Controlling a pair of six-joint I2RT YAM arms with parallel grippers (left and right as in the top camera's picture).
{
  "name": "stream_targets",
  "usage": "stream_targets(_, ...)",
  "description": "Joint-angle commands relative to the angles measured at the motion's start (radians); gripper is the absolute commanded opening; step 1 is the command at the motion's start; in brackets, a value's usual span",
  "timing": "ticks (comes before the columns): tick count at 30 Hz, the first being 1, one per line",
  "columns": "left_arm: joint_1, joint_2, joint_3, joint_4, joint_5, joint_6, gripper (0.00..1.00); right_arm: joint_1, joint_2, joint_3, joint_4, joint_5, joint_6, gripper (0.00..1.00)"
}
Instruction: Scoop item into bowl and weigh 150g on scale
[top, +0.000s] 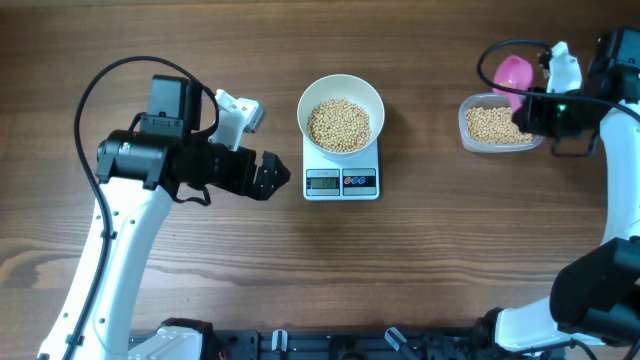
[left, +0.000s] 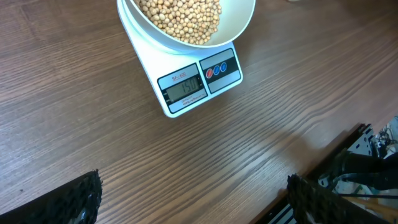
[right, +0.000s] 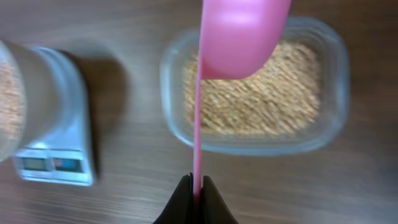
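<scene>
Pink scoop (right: 242, 37) is clamped in the right fingers (right: 182, 202) above the tub (right: 336, 124). Left fingers (left: 71, 199) are spread near the scale (left: 186, 87).

open table (top: 420, 190) between scale (top: 341, 183) and tub (top: 465, 125) — passable; bowl (top: 306, 105) atop scale, pink scoop (top: 514, 72) over tub — obstacles.

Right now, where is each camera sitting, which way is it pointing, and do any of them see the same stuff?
Overhead: above the table, facing straight down on the bowl of beans on the scale, the clear tub and pink scoop; both arms show, with left gripper and right gripper.
Left wrist: on the left arm, looking down at the scale display and bowl; its open fingers fill the bottom corners.
Right wrist: along its shut fingers and the scoop handle toward the tub.
Shared: both wrist views catch the scale.
</scene>
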Motion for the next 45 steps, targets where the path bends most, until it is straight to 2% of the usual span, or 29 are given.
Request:
stream_targets(1,-0.005,-0.017,0.005,0.000,0.019,0.020,1.00,-0.006,-0.002,0.008,-0.039,0.169,-0.051,0.04)
stream_targets(17,-0.005,-0.017,0.005,0.000,0.019,0.020,1.00,0.008,-0.002,0.008,-0.083,0.255,-0.090,0.04)
stream_targets(20,-0.005,-0.017,0.005,0.000,0.019,0.020,1.00,0.038,-0.002,0.008,-0.083,0.290,-0.090,0.04)
stream_targets(30,-0.005,-0.017,0.005,0.000,0.019,0.020,1.00,0.201,-0.002,0.008,-0.085,0.620,-0.086,0.04)
stream_targets(36,-0.005,-0.017,0.005,0.000,0.019,0.020,1.00,0.239,-0.002,0.008,-0.097,0.692,-0.063,0.04)
stream_targets(45,-0.005,-0.017,0.005,0.000,0.019,0.020,1.00,0.272,-0.002,0.008,-0.098,0.690,-0.052,0.04)
